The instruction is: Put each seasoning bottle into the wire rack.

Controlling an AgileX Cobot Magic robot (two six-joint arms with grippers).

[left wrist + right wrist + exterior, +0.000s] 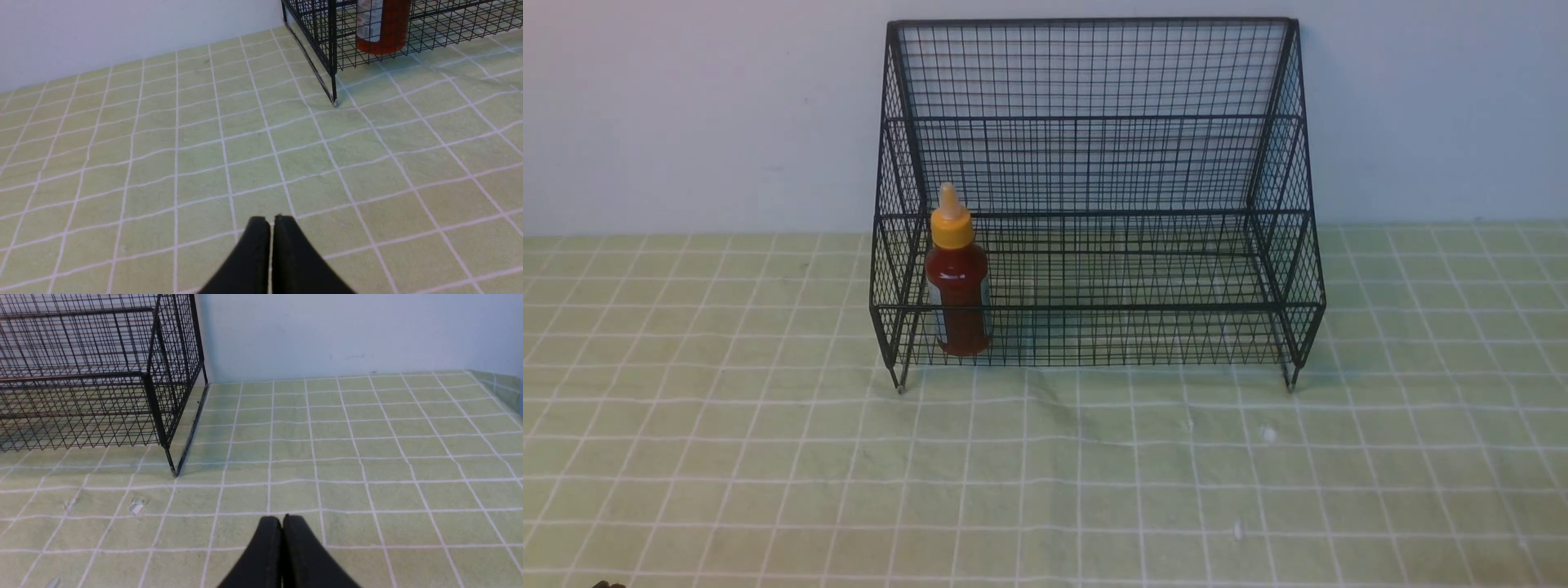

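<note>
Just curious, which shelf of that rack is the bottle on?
The bottle stands upright on the lowest, front shelf of the rack, at its left end. The two higher shelves behind hold nothing.

The front view was taken from the robot's side, looking forward and slightly down over the green checked cloth [768, 457], with the wire rack [1094, 106] filling the upper centre of the frame against the pale wall [686, 106]. The left wrist view was set low and near the cloth, the rack's corner leg and the seasoning bottle [382, 28] caught at upper right. The right wrist view was equally low, the rack's other end [171, 375] at upper left; the rack was shared by all three.
</note>
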